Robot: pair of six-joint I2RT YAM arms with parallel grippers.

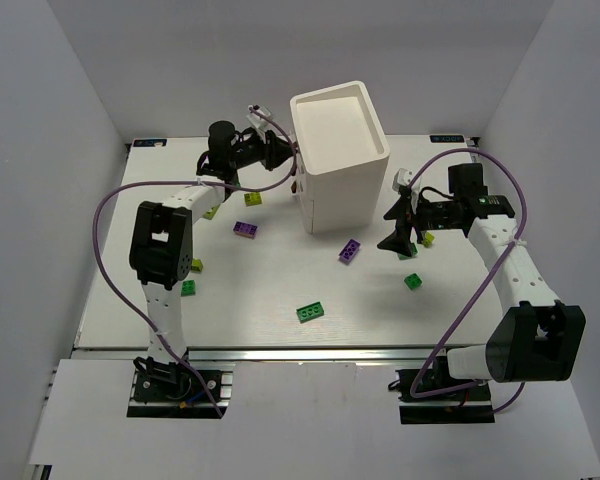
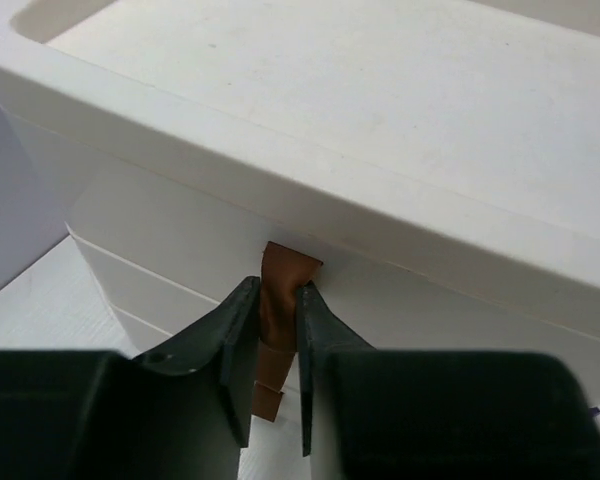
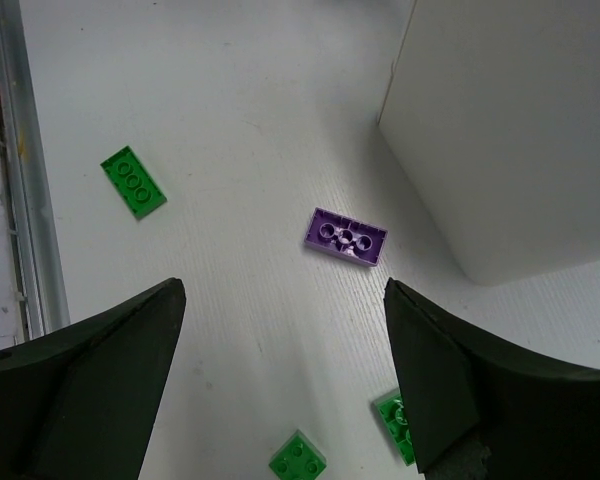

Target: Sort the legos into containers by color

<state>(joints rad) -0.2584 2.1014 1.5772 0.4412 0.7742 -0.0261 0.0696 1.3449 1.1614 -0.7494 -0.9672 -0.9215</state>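
The white cabinet point(image 1: 338, 160) of stacked drawers point(image 2: 180, 230) stands at the back centre. My left gripper point(image 1: 292, 160) is at its left face. In the left wrist view the gripper point(image 2: 277, 295) is shut on the brown knob point(image 2: 279, 275) of the top drawer, one finger on each side. My right gripper point(image 1: 398, 238) hangs open over the table to the right of the cabinet. Below the open right gripper point(image 3: 285, 290) lie a purple lego point(image 3: 346, 235), a green lego point(image 3: 133, 182) and a small green lego point(image 3: 298, 460). A right finger half hides another green lego point(image 3: 390, 420).
More legos lie scattered: one purple point(image 1: 350, 252), one green and several yellow-green point(image 1: 252, 200). A metal rail point(image 3: 20, 170) runs along the table's near edge. White walls enclose the table on three sides.
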